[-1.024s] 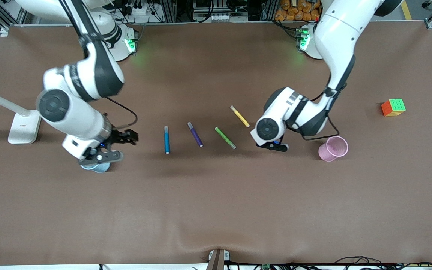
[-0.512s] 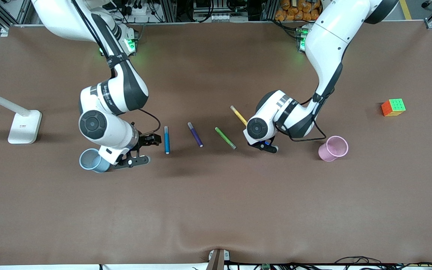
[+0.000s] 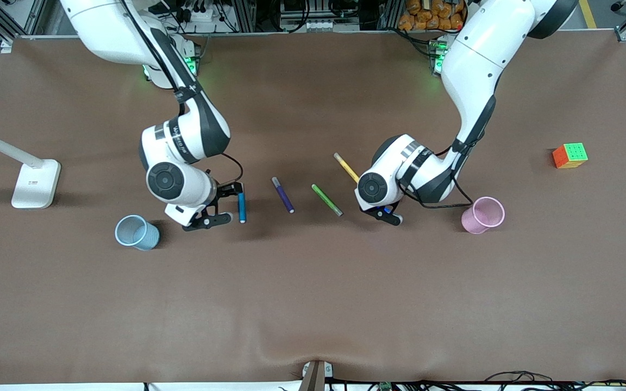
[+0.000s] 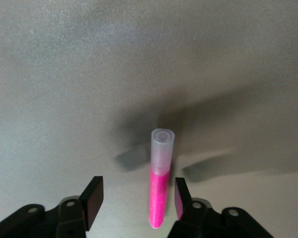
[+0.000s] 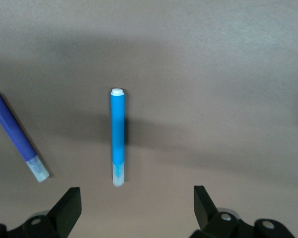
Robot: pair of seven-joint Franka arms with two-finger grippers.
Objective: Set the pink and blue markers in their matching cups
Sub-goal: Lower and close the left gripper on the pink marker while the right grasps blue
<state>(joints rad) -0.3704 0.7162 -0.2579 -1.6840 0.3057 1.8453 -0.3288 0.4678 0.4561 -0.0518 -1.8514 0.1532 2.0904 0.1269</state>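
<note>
Magenta marker (image 4: 159,198), pale cap; blue marker (image 5: 118,136); pale pink cup (image 3: 483,215); pale blue cup (image 3: 137,232).

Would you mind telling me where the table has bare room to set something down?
Bare cloth runs nearer the camera than the blue cup and pink cup, and between pink cup and cube. Crowded: the marker row, blue marker to yellow marker.

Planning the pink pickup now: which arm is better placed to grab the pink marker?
Left. The left gripper is open with the magenta-pink felt-tip marker between its fingers; the right gripper is open at the blue felt-tip marker.
</note>
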